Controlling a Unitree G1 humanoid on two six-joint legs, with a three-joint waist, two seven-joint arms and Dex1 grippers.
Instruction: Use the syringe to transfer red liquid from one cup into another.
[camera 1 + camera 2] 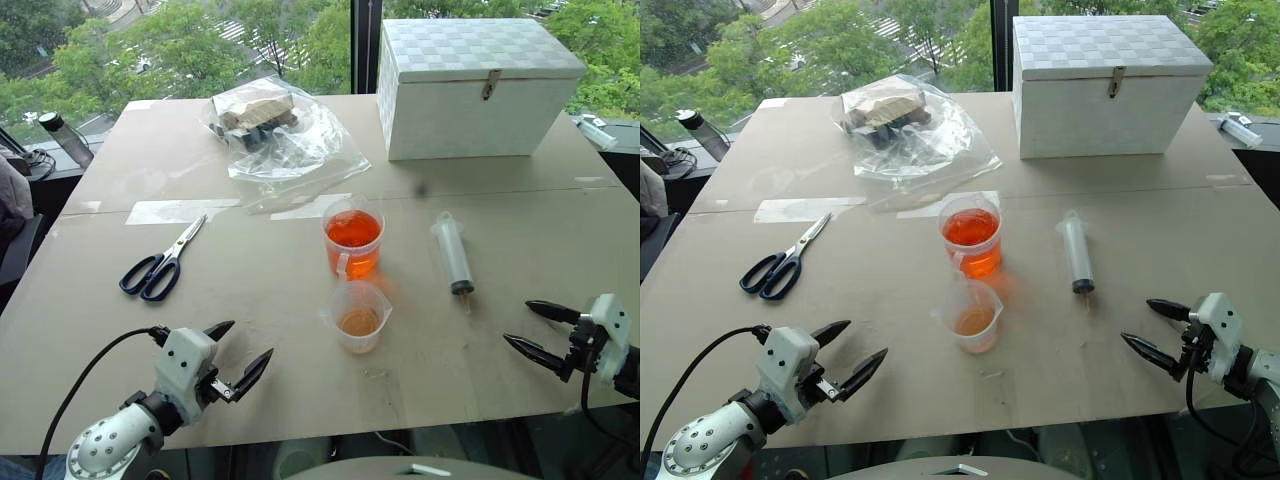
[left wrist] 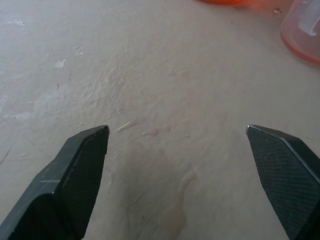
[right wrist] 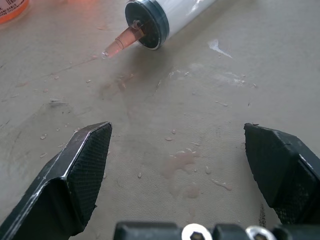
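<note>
Matte beige surface [image 1: 250, 300], scuffed w/ dried pinkish drips. Clear plastic syringe [image 1: 453, 255], dark seal, orange nozzle, lies flat right of the clear handled cup of orange-red liquid [image 1: 353, 243]; paler lipped clear cup [image 1: 360, 317] sits just in front. Left claw [image 1: 240, 357] & right claw [image 1: 530, 328] both spread wide, empty, textured black tips. Contents of crinkled clear bag [image 1: 285, 130] hard to make out.

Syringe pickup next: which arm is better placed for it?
Probably the right. The syringe lies on the table right of both cups, just ahead of the open right claw. The left claw, also open, sits left of the paler cup.
</note>
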